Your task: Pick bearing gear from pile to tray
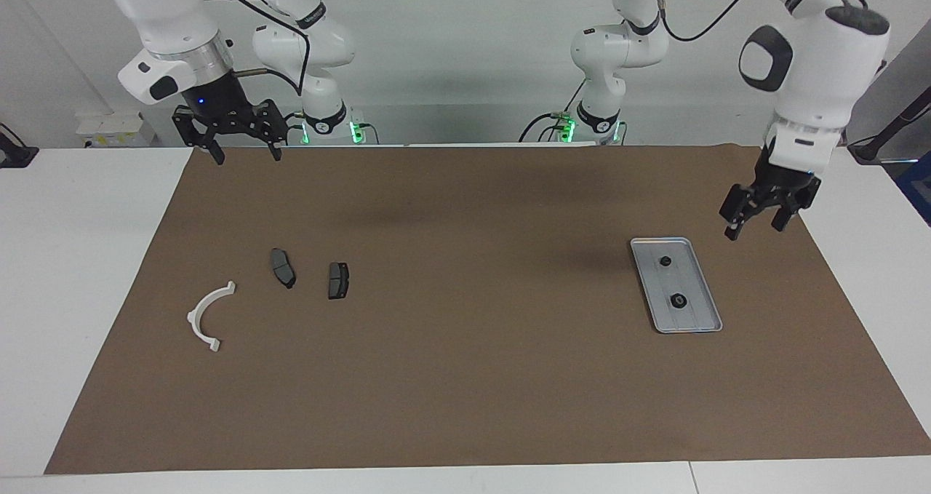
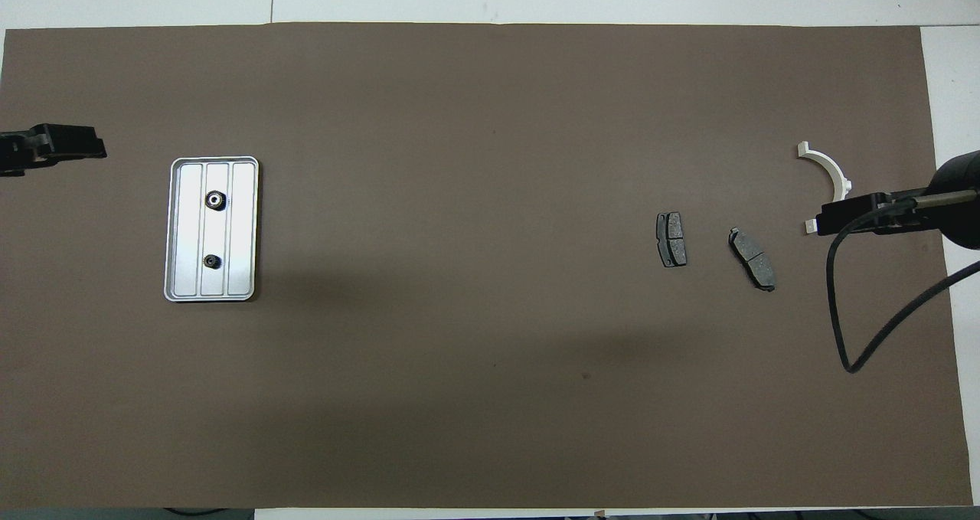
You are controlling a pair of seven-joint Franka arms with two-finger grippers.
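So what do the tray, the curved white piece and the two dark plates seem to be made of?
The tray looks like bare metal: silver-grey, with a soft sheen, pressed ridges and a raised rim. The curved white piece looks like matte plastic, evenly white and thin; this is a guess. The two dark plates are dull dark grey with a speckled face, perhaps a pressed composite on a backing; the material stays uncertain.

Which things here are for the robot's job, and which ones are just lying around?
For the job:
- tray
- two small black gears in it: nearer gear, farther gear
- left claw, open, up over the mat beside the tray

Just lying about:
- white curved arc
- two dark grey plates
- right claw, open, waiting
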